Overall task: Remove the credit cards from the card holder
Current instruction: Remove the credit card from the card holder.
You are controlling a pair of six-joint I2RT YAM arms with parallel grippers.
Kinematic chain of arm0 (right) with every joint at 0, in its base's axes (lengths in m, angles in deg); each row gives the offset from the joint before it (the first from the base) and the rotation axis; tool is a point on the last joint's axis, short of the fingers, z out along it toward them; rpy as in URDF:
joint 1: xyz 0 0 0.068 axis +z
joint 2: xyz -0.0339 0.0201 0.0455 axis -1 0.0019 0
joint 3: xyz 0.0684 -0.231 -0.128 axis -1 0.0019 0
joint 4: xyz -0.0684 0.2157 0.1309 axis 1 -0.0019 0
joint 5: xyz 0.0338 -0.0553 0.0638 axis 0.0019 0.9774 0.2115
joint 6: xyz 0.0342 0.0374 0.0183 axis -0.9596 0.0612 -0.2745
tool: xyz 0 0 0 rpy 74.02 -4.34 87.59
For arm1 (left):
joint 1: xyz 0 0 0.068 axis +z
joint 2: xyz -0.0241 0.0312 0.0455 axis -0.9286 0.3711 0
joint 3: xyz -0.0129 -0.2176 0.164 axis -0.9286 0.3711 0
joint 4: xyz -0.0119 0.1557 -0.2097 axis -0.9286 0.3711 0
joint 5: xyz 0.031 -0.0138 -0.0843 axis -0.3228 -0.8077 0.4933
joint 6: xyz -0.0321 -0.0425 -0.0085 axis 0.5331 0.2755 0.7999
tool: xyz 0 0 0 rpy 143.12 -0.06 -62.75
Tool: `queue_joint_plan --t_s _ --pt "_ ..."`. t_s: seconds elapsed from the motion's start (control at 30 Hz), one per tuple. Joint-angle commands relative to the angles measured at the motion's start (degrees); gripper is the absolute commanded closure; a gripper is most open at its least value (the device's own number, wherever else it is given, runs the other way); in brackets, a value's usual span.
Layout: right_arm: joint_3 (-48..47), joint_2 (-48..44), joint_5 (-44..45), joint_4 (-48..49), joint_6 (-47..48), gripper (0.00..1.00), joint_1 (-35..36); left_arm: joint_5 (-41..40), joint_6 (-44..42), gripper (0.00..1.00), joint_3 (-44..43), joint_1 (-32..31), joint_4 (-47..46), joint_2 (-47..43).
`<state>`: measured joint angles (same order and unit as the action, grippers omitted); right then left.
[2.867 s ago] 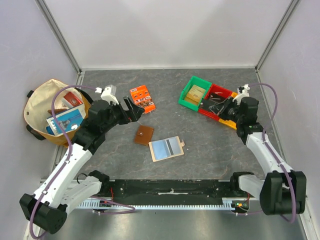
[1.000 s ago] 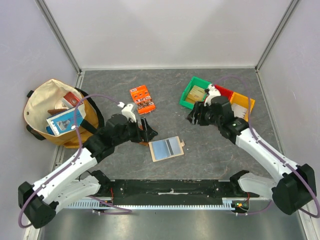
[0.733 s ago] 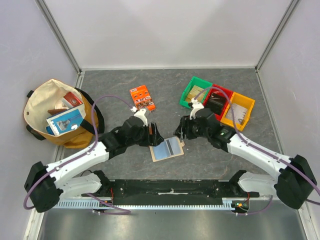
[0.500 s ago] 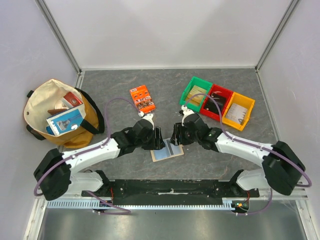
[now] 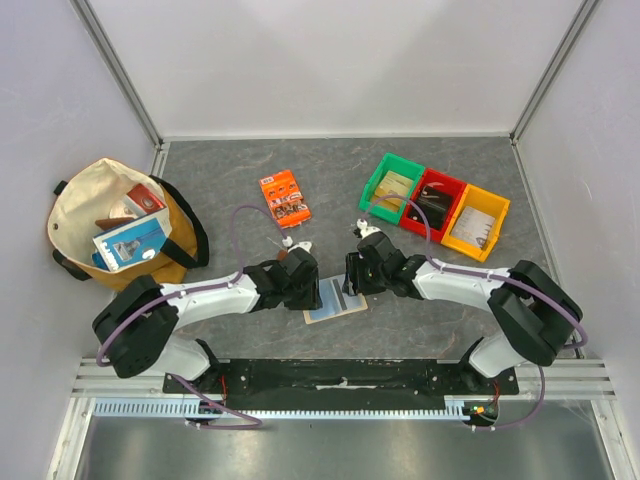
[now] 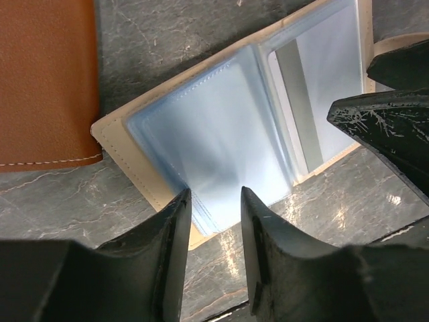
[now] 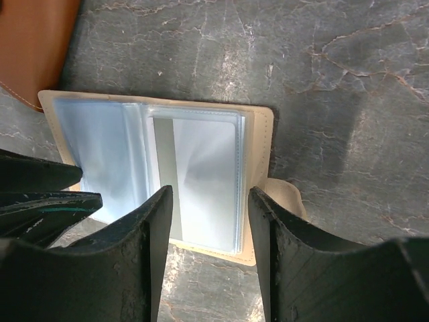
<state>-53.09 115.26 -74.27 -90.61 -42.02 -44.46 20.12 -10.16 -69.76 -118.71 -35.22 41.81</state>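
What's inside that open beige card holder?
Clear bluish plastic sleeves; one shows a pale card with a grey stripe. The stacked sleeves hide whatever cards lie beneath.

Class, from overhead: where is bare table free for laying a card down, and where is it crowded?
Free: the back strip between the rear wall, orange packet and green bin, plus the gap between them. Crowded: centre front, where the left arm and right arm meet over the card holder.
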Motion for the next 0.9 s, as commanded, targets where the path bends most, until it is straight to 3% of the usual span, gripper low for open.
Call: queue_joint_plan --t_s 0.0,0.17,0.53,0.87 --pt "0.3 1.4 -1.1 2.8 0.8 0.45 0.1 -1.8 2.2 0.61 0.7 -0.3 -1.5 1.9" --pt "0.1 1.8 -2.7 2.9 1.1 0.49 0.4 -1.8 3.3 0.70 1.1 -0.3 -1.1 2.8" --pt "-0.6 -1.9 -6.7 3.6 0.9 0.60 0.2 -1.4 3.4 0.70 1.4 -0.3 -1.1 2.1" --pt "-3.0 -4.7 -9.1 1.3 1.2 0.54 0.7 -1.4 3.9 0.71 2.2 -0.3 -0.9 -0.9"
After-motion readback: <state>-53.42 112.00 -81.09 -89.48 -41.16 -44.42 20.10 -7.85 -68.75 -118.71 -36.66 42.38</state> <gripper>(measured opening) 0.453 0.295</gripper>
